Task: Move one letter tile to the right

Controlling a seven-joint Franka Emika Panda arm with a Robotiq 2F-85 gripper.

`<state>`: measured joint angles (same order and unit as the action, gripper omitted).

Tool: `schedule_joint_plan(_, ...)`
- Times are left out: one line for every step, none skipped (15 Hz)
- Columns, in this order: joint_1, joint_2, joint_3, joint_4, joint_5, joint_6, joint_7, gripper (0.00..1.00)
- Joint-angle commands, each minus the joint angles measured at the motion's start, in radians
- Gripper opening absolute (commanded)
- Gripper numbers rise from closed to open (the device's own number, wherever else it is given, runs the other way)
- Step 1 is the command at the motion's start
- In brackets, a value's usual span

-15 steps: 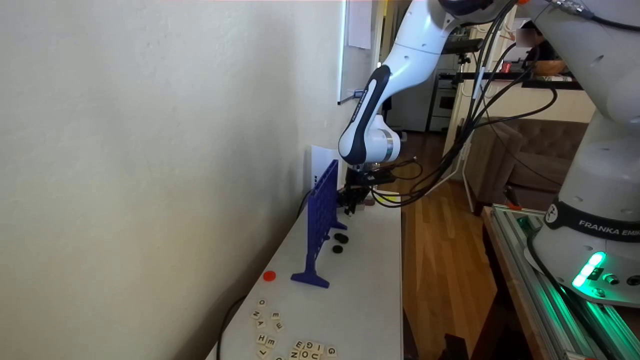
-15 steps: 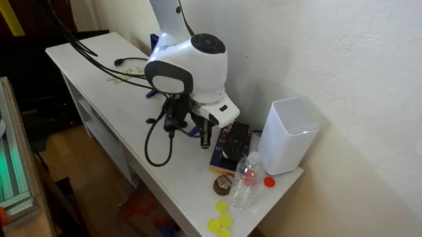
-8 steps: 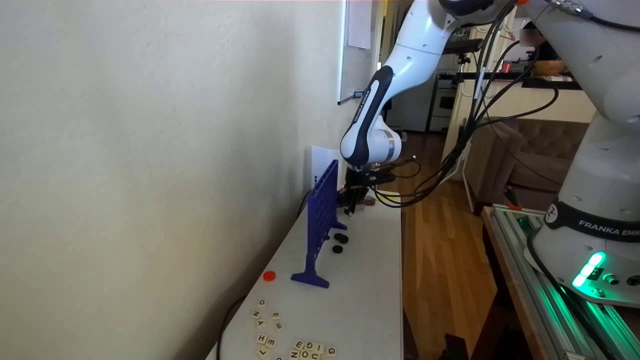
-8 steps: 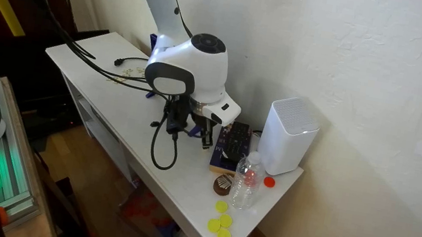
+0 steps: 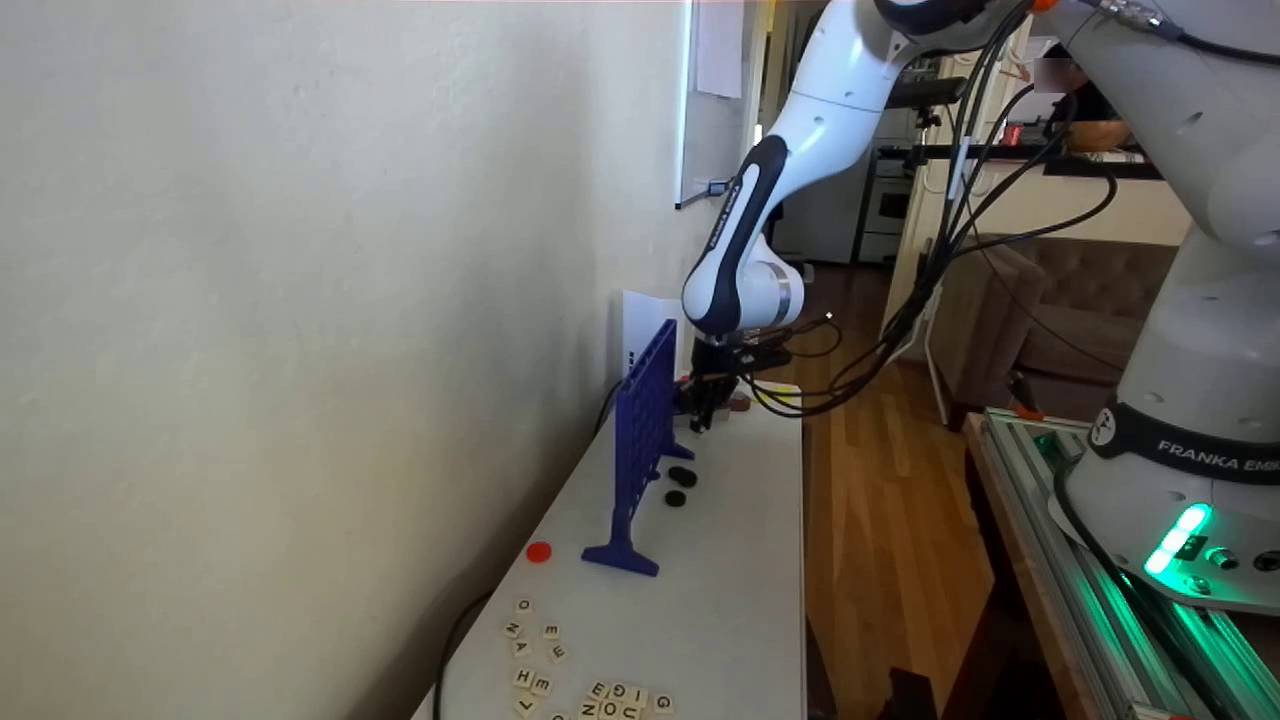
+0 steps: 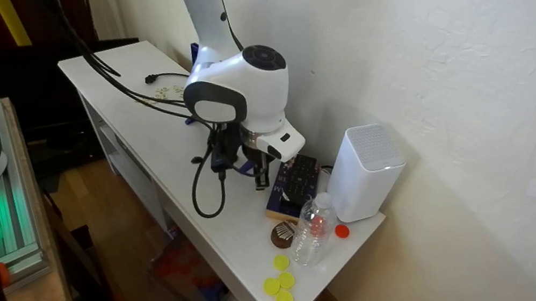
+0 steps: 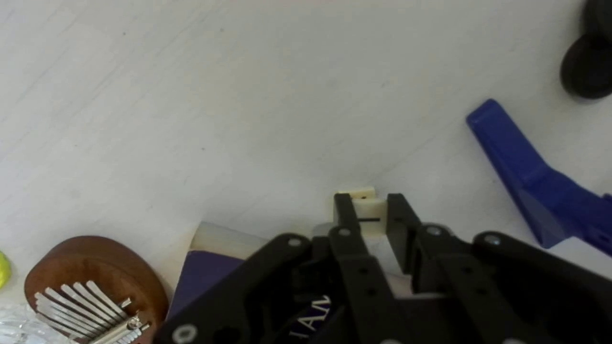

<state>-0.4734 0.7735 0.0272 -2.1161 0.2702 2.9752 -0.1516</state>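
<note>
Robot claw (image 7: pixel 369 204) is clenched on a small cream letter tile (image 7: pixel 370 227), pinched between its two fingertips, a dark stroke showing on it; whether the tile touches the desk (image 6: pixel 243 233) I cannot tell. Right beyond it in the wrist view lies a second tile (image 7: pixel 357 192), mostly hidden behind the fingertips. Near the claw rests a dark blue book (image 7: pixel 205 267) with a black button-covered device (image 6: pixel 302 178) on top, and a blue frame (image 5: pixel 645 420) stands upright, black discs (image 5: pixel 675 498) beside it. A brown thumb piano (image 7: pixel 91 272) sits by the book's end, just beside an upright clear bottle (image 6: pixel 311 245); beyond that are a white tower (image 6: pixel 360 182) and a red disc (image 6: pixel 341 231). Four yellow discs (image 6: pixel 284 299) lie close to the desk's end. Well apart, past the frame, more letter tiles (image 5: pixel 523 678) lie scattered, H and E readable, a few touching, near another red disc (image 5: pixel 539 552).
</note>
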Motion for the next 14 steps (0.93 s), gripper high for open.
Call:
schedule_joint_plan(-0.010, 0.010, 0.009, -0.002, -0.027, 0.026, 0.005, 0.05)
schedule_joint_plan(-0.010, 0.011, 0.008, -0.002, -0.027, 0.027, 0.006, 0.05)
schedule_joint_plan(-0.011, 0.011, 0.009, -0.001, -0.025, 0.028, 0.007, 0.05)
schedule_joint_plan(-0.010, 0.012, 0.009, 0.000, -0.025, 0.030, 0.009, 0.05)
schedule_joint_plan(-0.010, 0.012, 0.009, 0.000, -0.025, 0.035, 0.009, 0.05)
schedule_joint_plan(-0.008, 0.013, 0.008, 0.001, -0.026, 0.036, 0.011, 0.05)
schedule_joint_plan(-0.007, 0.014, 0.007, 0.001, -0.027, 0.035, 0.012, 0.05)
schedule_joint_plan(-0.003, 0.015, 0.003, 0.002, -0.028, 0.034, 0.015, 0.05)
schedule_joint_plan(-0.002, 0.016, 0.001, 0.003, -0.029, 0.031, 0.016, 0.05)
schedule_joint_plan(-0.001, 0.017, 0.000, 0.003, -0.029, 0.031, 0.017, 0.05)
schedule_joint_plan(-0.003, 0.017, 0.001, 0.004, -0.029, 0.028, 0.017, 0.05)
schedule_joint_plan(-0.002, 0.018, 0.001, 0.004, -0.028, 0.026, 0.017, 0.05)
schedule_joint_plan(0.000, 0.021, -0.002, 0.004, -0.029, 0.031, 0.019, 0.05)
schedule_joint_plan(0.001, 0.022, -0.002, 0.005, -0.029, 0.034, 0.019, 0.05)
